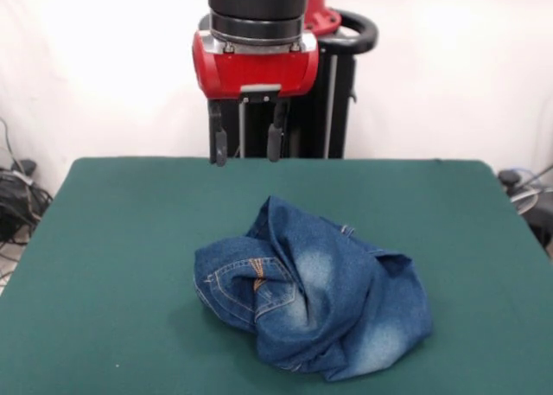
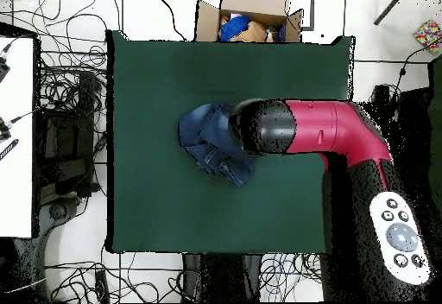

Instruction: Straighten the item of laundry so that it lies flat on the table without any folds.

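Right now the medium-blue denim jeans (image 1: 315, 296) with faded whitish patches and tan seam stitching sit as a crumpled heap on the large dark green cloth-covered surface (image 1: 112, 239), a little toward the camera side of its middle in the front view. A back pocket with tan stitching faces the camera, and the rest of the fabric is rolled over itself so that neither leg nor waistband can be told apart with certainty. Nothing of the garment lies flat yet.

The red and black arm's claw (image 1: 246, 144) hangs above the far part of the surface, clearly higher than the heap and not touching it. Its two dark fingers (image 1: 221, 144) stand apart with nothing between them, so it is released and empty. From overhead the arm's bulky wrist covers the claw and part of the jeans (image 2: 205, 138), so only the garment's uncovered side shows there.

By my judgement the task is at its very start: the step in hand is choosing and approaching a first grasp. The next move likely calls for lowering onto an outer edge of the bundle, such as the raised fold at the top of the heap, pinching a single layer, then lifting and drawing it outward so the folds open. Grabbing several layers at once would probably just drag the whole lump.
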